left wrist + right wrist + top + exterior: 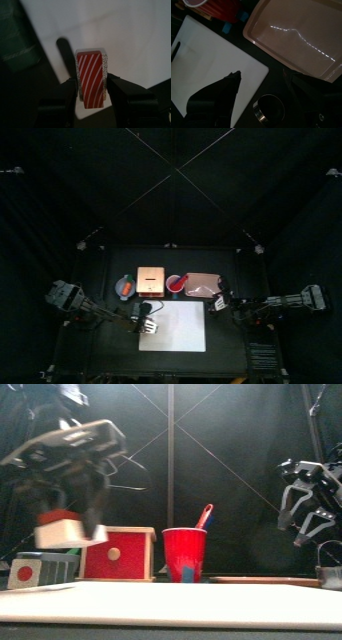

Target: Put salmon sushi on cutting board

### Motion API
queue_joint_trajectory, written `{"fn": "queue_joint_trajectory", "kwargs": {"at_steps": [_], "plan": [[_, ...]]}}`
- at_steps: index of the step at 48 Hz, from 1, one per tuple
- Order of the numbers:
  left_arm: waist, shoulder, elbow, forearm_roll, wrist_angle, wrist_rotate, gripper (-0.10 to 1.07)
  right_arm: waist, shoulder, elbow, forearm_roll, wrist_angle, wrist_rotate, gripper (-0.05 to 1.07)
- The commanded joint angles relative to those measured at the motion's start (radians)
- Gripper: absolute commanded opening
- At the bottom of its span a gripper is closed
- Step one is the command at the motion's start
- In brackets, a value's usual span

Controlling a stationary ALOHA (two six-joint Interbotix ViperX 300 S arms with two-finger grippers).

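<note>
Salmon sushi (92,78), a small block with a red-and-white striped top over a white base, sits clamped between the two jaws of the left gripper (91,92), which presses on its long sides. In the front view the piece (67,527) hangs in the air under the left arm, clear of the table, and the wrist camera shows it over the corner of the cutting board (127,35) near the board's dark handle slot. From above, the left gripper (146,314) is at the left edge of the white cutting board (181,328), which lies at the front of the table. Behind the board stand a red cup (185,554) with utensils, a red box (118,555) with a round spot, and a pinkish tray (301,35). The right gripper (264,95) rests off the board's right edge, beside the tray; its jaws look apart, though the dark view makes that hard to judge.
</note>
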Motion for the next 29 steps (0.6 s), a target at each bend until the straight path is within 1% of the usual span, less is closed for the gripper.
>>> {"fn": "queue_joint_trajectory", "kwargs": {"at_steps": [1, 4, 8, 13, 17, 23, 26, 29], "plan": [[0.031, 0.060, -0.089, -0.003, -0.040, 0.017, 0.54, 0.002, 0.002, -0.003, -0.006, -0.003, 0.000, 0.98], [0.037, 0.114, -0.135, -0.005, -0.052, 0.023, 0.55, 0.002, 0.003, 0.003, -0.009, -0.003, -0.002, 0.98], [0.037, 0.156, -0.183, -0.011, -0.054, 0.021, 0.56, 0.000, 0.003, 0.009, -0.009, -0.002, -0.002, 0.98], [0.037, 0.193, -0.225, -0.012, -0.060, 0.021, 0.63, 0.000, 0.002, 0.014, -0.009, 0.002, -0.002, 0.98], [0.041, 0.202, -0.235, -0.025, -0.075, 0.031, 0.75, 0.002, 0.002, 0.015, -0.012, 0.002, -0.003, 0.98], [0.046, 0.195, -0.225, -0.037, -0.083, 0.041, 0.99, 0.002, 0.002, 0.018, -0.020, 0.002, -0.003, 0.98], [0.048, 0.190, -0.224, -0.038, -0.083, 0.044, 1.05, 0.003, 0.002, 0.018, -0.020, 0.002, -0.003, 0.98], [0.049, 0.172, -0.218, -0.032, -0.083, 0.051, 1.04, 0.003, 0.002, 0.020, -0.020, 0.002, -0.003, 0.98]]}}
